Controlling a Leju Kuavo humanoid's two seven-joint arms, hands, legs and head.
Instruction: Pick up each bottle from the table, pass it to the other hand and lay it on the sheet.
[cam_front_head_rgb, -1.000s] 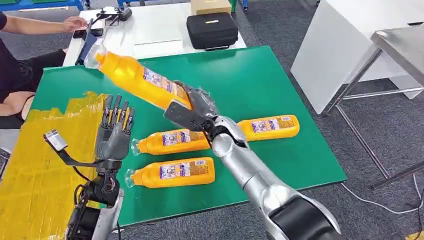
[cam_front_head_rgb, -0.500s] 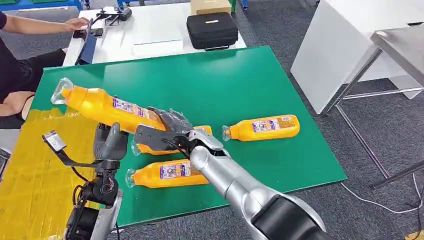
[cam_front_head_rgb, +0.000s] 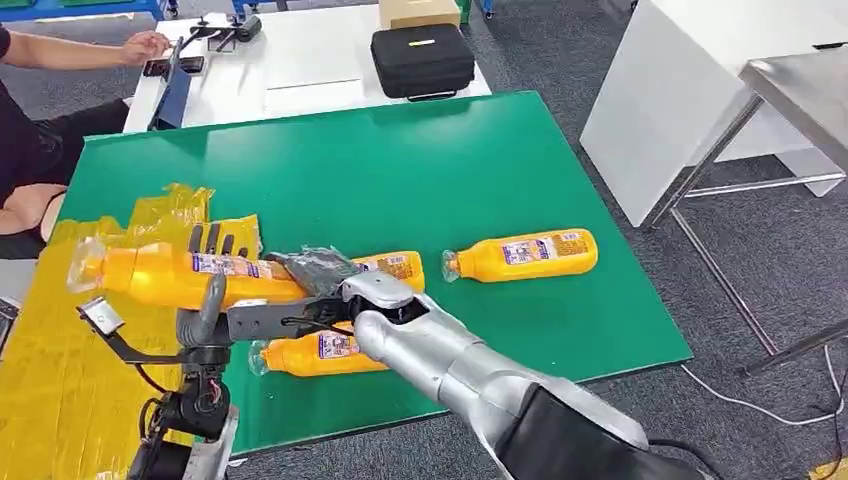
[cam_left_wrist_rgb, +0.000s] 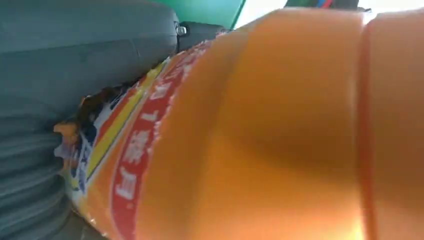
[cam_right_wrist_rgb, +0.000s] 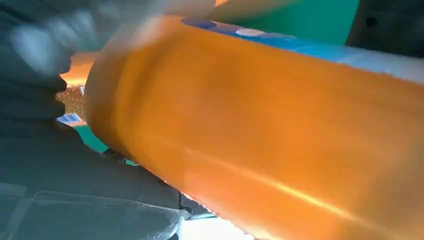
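Observation:
My right hand (cam_front_head_rgb: 318, 278) grips an orange bottle (cam_front_head_rgb: 170, 274) by its base and holds it level over the edge of the yellow sheet (cam_front_head_rgb: 55, 370), clear cap pointing left. My left hand (cam_front_head_rgb: 212, 285) stands upright against it: fingers (cam_front_head_rgb: 218, 241) straight behind the bottle, thumb (cam_front_head_rgb: 208, 303) in front, not closed. The left wrist view has the bottle's label (cam_left_wrist_rgb: 150, 130) pressed close to the left hand (cam_left_wrist_rgb: 55, 90). In the right wrist view the bottle (cam_right_wrist_rgb: 280, 125) lies against the right hand (cam_right_wrist_rgb: 75, 180). Three more bottles lie on the green table (cam_front_head_rgb: 420, 160): one at the right (cam_front_head_rgb: 522, 254), two (cam_front_head_rgb: 392, 267) (cam_front_head_rgb: 315, 355) partly behind my right arm.
A white table (cam_front_head_rgb: 300, 60) behind carries a black case (cam_front_head_rgb: 422, 60) and a cardboard box (cam_front_head_rgb: 413, 12). A person sits at the far left, one hand (cam_front_head_rgb: 150, 44) on that table. A white cabinet (cam_front_head_rgb: 700, 90) and a metal table (cam_front_head_rgb: 805, 85) stand at the right.
My right arm swung the bottle down and to the left, from high over the table to level across my left hand. The left hand's fingers now stand behind the bottle.

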